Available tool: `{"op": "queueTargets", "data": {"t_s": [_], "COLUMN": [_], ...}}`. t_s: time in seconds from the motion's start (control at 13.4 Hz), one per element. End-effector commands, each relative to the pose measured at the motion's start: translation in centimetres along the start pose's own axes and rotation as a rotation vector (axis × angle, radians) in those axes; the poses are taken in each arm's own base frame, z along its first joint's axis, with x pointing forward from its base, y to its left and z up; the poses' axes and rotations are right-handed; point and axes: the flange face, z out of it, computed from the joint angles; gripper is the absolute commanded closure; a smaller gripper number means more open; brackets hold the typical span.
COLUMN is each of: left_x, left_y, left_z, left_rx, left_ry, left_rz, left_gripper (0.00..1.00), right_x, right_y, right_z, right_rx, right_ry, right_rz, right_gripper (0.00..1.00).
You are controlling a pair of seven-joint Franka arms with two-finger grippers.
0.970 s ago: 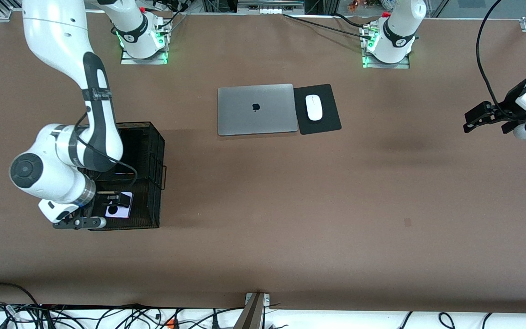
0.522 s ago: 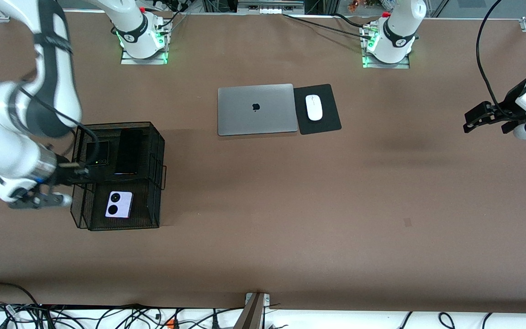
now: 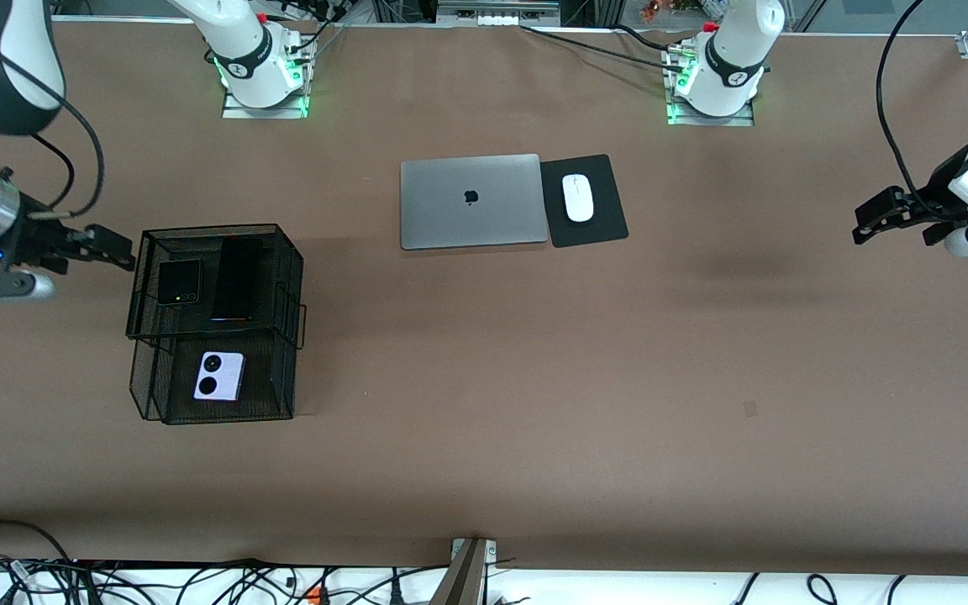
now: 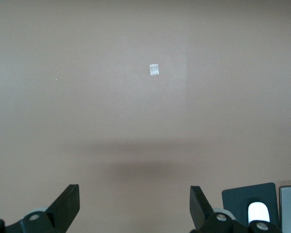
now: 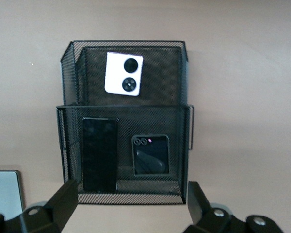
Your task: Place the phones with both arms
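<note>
A black mesh two-tier basket (image 3: 291, 277) stands toward the right arm's end of the table. Its upper tier holds the dark folded phone (image 3: 179, 282) beside the black slab phone (image 3: 236, 279). Its lower tier, nearer the front camera, holds the lilac-white folded phone (image 3: 218, 376). My right gripper (image 3: 106, 245) is open and empty, over the table beside the basket's upper tier. The right wrist view shows the open gripper (image 5: 131, 206), the basket (image 5: 123, 43), the lilac-white phone (image 5: 124, 74), the slab phone (image 5: 100, 154) and the dark folded phone (image 5: 151, 155). My left gripper (image 3: 877, 220) waits open and empty over bare table at the left arm's end; it also shows in the left wrist view (image 4: 135, 206).
A closed grey laptop (image 3: 470, 201) lies mid-table beside a white mouse (image 3: 577, 197) on a black pad (image 3: 606, 223). A small pale patch (image 3: 749, 408) marks the table toward the left arm's end.
My right gripper has come out of the basket's lower tier, leaving the lilac-white phone there, and has risen and drawn off toward the right arm's end. The left arm has not moved.
</note>
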Motion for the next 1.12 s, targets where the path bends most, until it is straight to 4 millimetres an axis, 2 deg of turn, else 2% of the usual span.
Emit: {"op": "queueTargets", "data": {"t_s": [0.0, 0.22, 0.52, 0.67, 1.04], "left_x": [0.0, 0.0, -0.1, 0.0, 0.0], "left_y": [-0.1, -0.1, -0.1, -0.1, -0.2], "left_z": [-0.3, -0.3, -0.4, -0.3, -0.3], "left_rx": [-0.015, -0.015, -0.014, -0.014, -0.012], "left_ry": [-0.002, -0.002, 0.0, -0.002, 0.001], "left_rz": [0.007, 0.007, 0.007, 0.009, 0.055], "left_gripper": [0.0, 0.0, 0.0, 0.0, 0.0], "right_x": [-2.7, -3.7, -4.6, -4.7, -4.9], "right_y": [2.4, 3.8, 2.7, 2.5, 2.4], "right_z": [-1.6, -3.0, -4.5, -6.3, -6.5], "right_rx": [-0.011, -0.02, -0.034, -0.032, -0.017], "right_ry": [-0.008, -0.019, -0.014, 0.003, -0.014], "right_rz": [0.051, 0.125, 0.138, 0.138, 0.143], "right_gripper": [0.0, 0.0, 0.0, 0.0, 0.0]}}
